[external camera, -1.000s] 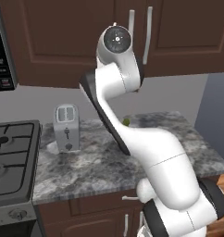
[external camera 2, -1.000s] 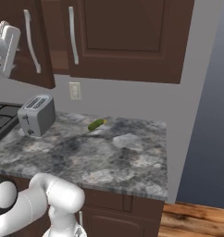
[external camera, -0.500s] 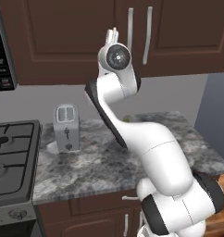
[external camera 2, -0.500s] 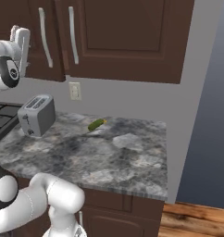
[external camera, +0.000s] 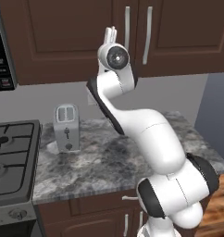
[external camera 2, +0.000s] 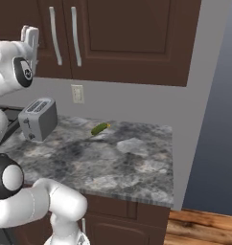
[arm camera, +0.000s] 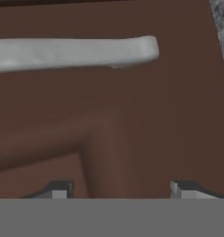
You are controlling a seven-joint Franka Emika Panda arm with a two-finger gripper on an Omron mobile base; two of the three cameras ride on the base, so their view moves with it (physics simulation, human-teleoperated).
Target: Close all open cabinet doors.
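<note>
Judging both cabinet doors (external camera: 63, 37) shut, we hold spread fingers (arm camera: 58, 190) near the left handle (arm camera: 77, 52), ready to back away.

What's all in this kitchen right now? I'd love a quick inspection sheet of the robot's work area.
Surface: grey speckled stone counter.
Job's things: two dark-brown cabinet doors, both appear shut, silver bar handles side by side.
Clutter: silver toaster by the stove; small green vegetable near the wall.
Gripper: gripper raised close in front of a door, jaws apart, holding nothing.
Cables: nothing seen.
Surroundings: wall outlet, grey wall, wooden floor.
</note>
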